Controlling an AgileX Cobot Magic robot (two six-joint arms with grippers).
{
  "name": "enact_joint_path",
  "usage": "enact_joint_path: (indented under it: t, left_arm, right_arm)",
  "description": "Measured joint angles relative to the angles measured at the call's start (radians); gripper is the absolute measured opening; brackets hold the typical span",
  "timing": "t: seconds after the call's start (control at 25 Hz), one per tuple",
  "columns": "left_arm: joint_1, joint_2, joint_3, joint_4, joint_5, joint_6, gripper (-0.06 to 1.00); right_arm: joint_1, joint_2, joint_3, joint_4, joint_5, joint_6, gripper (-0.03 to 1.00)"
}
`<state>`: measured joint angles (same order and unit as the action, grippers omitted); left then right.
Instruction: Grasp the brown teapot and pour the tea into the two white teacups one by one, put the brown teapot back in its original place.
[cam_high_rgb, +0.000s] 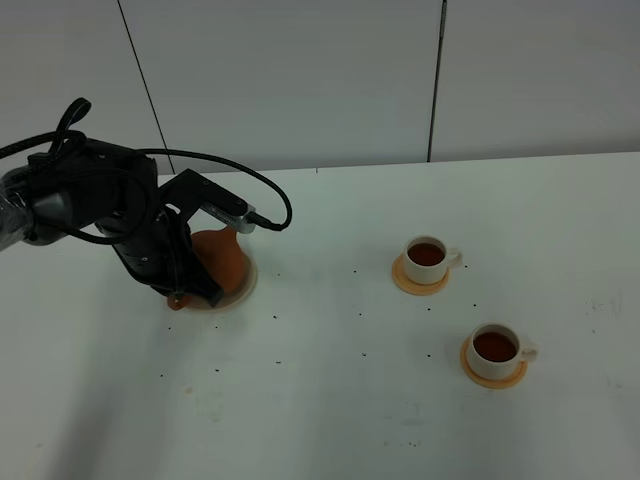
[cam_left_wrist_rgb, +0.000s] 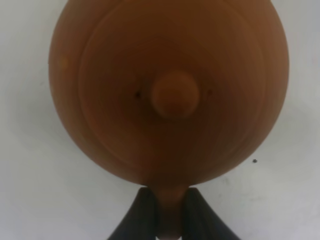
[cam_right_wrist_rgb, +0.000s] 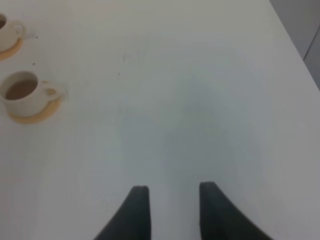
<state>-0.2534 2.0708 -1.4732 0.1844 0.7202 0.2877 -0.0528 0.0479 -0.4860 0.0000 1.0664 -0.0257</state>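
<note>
Standing on the left part of the white table (cam_high_rgb: 330, 400): one small round terracotta-brown clay teapot (cam_left_wrist_rgb: 169, 90) with knobbed lid, set on a round flat pale beige saucer (cam_high_rgb: 245, 285); largely hidden behind the arm in the high view.

Left gripper (cam_left_wrist_rgb: 170, 212): black fingers (cam_left_wrist_rgb: 142, 215) closed against either side of the teapot's handle, low over the pot.

Right gripper (cam_right_wrist_rgb: 170, 210): seen in its wrist view only, hanging over bare tabletop; fingers parted with a clear gap, holding nothing.

Two small cream-white cylindrical teacups, right part of the table, well apart from the teapot:
- farther teacup (cam_high_rgb: 428, 257), on a round orange coaster (cam_high_rgb: 418, 280), filled with dark reddish-brown tea (cam_high_rgb: 427, 254);
- nearer teacup (cam_high_rgb: 496, 350), on a second orange coaster (cam_high_rgb: 493, 375), likewise filled with tea.

Handles of both cups point right in the high view. Small dark specks lie scattered on the tabletop between teapot and cups.
</note>
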Motion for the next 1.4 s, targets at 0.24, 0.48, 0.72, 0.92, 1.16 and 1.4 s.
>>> enact_joint_path:
  t: [0.24, 0.48, 0.72, 0.92, 1.16, 1.4]
  left_arm:
    - [0.002, 0.0, 0.0, 0.001, 0.001, -0.004, 0.17]
    - [0.002, 0.0, 0.0, 0.001, 0.004, -0.004, 0.17]
    - [0.002, 0.0, 0.0, 0.001, 0.017, -0.003, 0.17]
    - [0.002, 0.0, 0.0, 0.001, 0.018, -0.002, 0.17]
    - [0.002, 0.0, 0.0, 0.002, 0.007, 0.0, 0.23]
    - [0.002, 0.0, -0.003, 0.003, -0.001, 0.001, 0.29]
  right_arm:
    - [0.0, 0.0, 0.0, 0.0, 0.0, 0.0, 0.24]
    - [0.0, 0.0, 0.0, 0.0, 0.0, 0.0, 0.24]
    - [0.0, 0.0, 0.0, 0.0, 0.0, 0.0, 0.24]
    - [0.0, 0.0, 0.0, 0.0, 0.0, 0.0, 0.24]
    - [0.0, 0.0, 0.0, 0.0, 0.0, 0.0, 0.24]
    - [0.0, 0.0, 0.0, 0.0, 0.0, 0.0, 0.24]
